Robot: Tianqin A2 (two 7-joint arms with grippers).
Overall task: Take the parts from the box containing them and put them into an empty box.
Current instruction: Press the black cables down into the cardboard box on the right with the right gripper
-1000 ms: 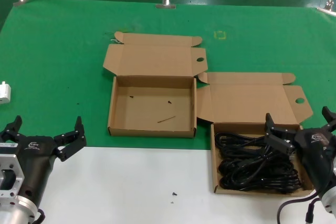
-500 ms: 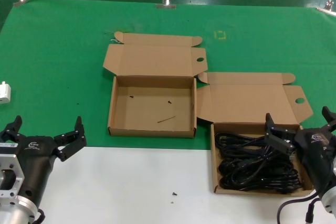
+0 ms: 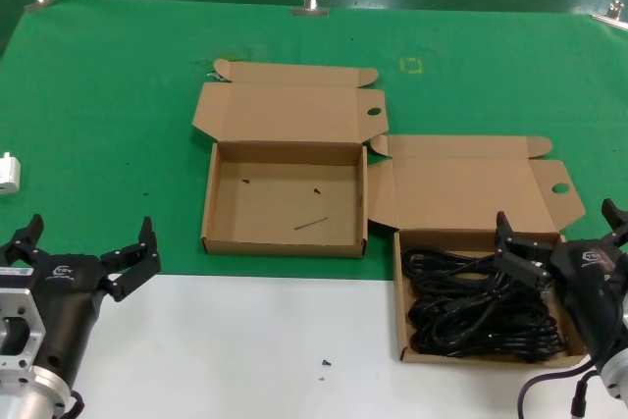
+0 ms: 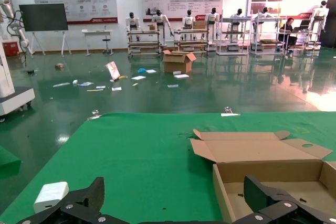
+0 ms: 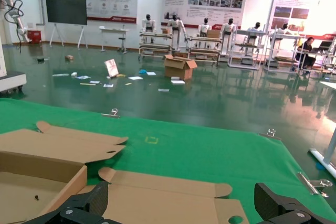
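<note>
a green cloth (image 3: 108,125) covers the far part of the work surface, held by metal clips (image 3: 310,2) along its top edge; the near strip is white tabletop (image 3: 245,340). beyond lies a glossy dark green floor (image 4: 157,93) that mirrors the overhead light, strewn with papers and an open carton (image 4: 177,60) at mid-frame. printed posters (image 5: 205,2) line the white back wall, a dark screen on a stand (image 4: 43,17) sits upper left, and what look like white humanoid figures (image 5: 148,24) stand by shelving racks.

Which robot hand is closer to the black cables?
Right. The right gripper hangs just over the black cables in their box; the left gripper sits far across the table.
</note>
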